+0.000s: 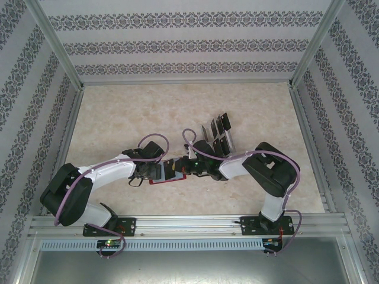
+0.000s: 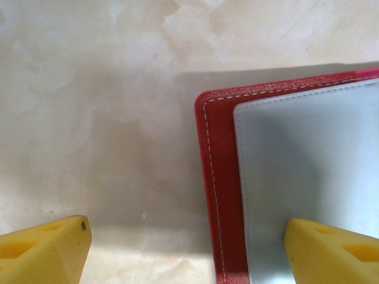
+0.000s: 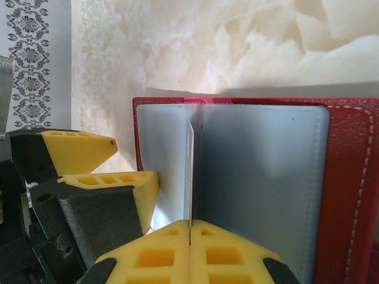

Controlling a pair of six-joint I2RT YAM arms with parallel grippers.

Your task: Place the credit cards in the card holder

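The card holder (image 3: 260, 177) lies open on the table, red outside and grey inside; it also shows under both grippers (image 1: 161, 181). My right gripper (image 3: 189, 228) is shut on one thin credit card (image 3: 189, 171), seen edge-on and standing upright over the grey inside near its fold. My left gripper (image 2: 186, 251) is open at the card holder's (image 2: 225, 177) left edge. One of its yellow fingertips (image 2: 331, 248) lies over the grey lining and the other (image 2: 47, 248) is over bare table. More dark credit cards (image 1: 217, 131) stand in a rack behind.
A clear slotted rack (image 1: 225, 145) stands just behind the right gripper (image 1: 186, 168). Patterned walls with metal rails enclose the marble-look table (image 1: 118, 118). The left gripper (image 1: 147, 173) sits close beside the right one.
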